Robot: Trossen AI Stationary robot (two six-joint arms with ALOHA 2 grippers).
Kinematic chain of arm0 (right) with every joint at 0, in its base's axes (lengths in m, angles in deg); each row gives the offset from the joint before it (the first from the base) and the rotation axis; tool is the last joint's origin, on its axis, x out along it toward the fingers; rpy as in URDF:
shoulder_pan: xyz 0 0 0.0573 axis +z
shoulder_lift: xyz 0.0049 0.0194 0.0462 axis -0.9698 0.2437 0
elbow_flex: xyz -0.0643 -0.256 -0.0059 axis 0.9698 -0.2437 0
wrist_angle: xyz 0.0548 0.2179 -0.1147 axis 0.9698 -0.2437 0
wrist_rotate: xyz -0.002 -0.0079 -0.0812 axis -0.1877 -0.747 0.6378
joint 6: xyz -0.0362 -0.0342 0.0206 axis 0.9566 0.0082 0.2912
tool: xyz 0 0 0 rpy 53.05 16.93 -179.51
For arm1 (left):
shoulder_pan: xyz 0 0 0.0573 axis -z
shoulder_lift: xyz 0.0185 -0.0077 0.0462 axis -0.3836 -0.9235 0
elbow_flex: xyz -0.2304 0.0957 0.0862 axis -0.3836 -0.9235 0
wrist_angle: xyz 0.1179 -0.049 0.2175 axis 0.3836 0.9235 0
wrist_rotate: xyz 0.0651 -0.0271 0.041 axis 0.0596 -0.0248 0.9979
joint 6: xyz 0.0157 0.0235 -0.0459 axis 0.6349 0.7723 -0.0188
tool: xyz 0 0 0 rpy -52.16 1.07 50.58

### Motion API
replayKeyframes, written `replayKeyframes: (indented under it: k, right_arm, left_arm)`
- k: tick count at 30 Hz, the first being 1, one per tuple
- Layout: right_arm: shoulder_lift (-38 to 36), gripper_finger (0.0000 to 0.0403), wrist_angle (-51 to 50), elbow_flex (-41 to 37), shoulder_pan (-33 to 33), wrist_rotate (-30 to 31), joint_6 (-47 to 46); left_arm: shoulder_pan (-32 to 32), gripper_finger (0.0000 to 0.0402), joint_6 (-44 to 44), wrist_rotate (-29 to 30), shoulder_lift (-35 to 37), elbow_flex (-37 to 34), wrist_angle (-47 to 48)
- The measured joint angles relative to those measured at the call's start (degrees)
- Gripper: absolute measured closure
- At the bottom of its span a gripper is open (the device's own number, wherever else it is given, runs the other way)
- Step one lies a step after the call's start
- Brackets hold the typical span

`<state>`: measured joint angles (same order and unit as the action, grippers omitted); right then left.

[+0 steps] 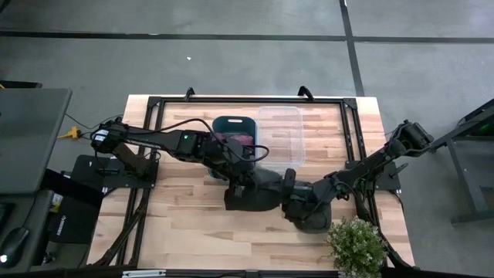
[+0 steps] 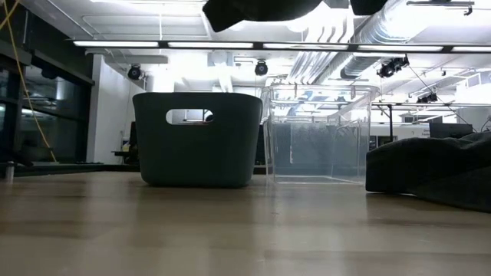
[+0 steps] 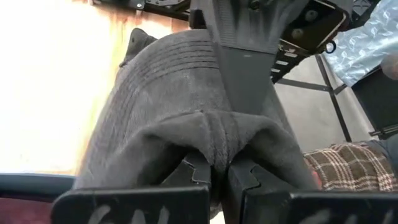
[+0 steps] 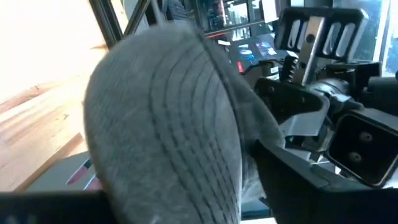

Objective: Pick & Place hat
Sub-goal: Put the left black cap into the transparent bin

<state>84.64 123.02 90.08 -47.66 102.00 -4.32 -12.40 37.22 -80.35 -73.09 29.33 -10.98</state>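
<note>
The grey hat (image 1: 258, 194), with stitched rows across its brim (image 4: 168, 124), hangs between my two grippers over the middle of the table. In the low view only dark shapes (image 2: 261, 8) show at the top edge, above the table top. My left gripper (image 3: 217, 168) comes from the table's left and is shut on the hat. My right gripper (image 1: 296, 199) comes from the right and is closing on the hat. In the right wrist view the hat hides the right gripper's fingertips. My left gripper pinches a bunched fold of the hat's cloth (image 3: 219, 140) between its two fingers, several layers gathered together. The hat spreads away beyond the fingers, lifted clear of the table. My right gripper is still open around the opposite side of the hat. One dark finger (image 3: 244, 74) lies flat over the hat's outer surface, and the other is hidden beneath the cloth. The brim (image 4: 174, 143) curves across in front of that wrist.
A dark teal bin (image 1: 234, 130) with plaid cloth inside stands behind the hat, with a clear plastic box (image 1: 279, 133) to its right. A potted plant (image 1: 356, 245) stands at the near right corner. A dark low shape (image 2: 430, 172) lies on the table's right side. Bare wood lies near left.
</note>
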Motion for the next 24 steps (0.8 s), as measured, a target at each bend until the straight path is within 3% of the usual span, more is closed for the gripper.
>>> replayKeyframes:
  k: [11, 19, 24]
  right_arm:
    - [0.0, 0.0388, 1.2, 0.0, 0.5, 3.0, -1.0]
    - [-0.1, 0.0396, 3.0, 0.0, 0.8, 4.9, -2.7]
    - [-0.1, 0.0397, 3.1, 0.0, 0.8, 6.4, -2.7]
  left_arm:
    - [0.0, 0.0402, -1.5, 0.1, 0.0, 0.0, 0.7]
    - [0.0, 0.0401, -3.2, 0.7, 0.0, 0.0, 0.7]
    - [0.0, 0.039, -4.2, 4.6, 0.0, 0.0, 0.8]
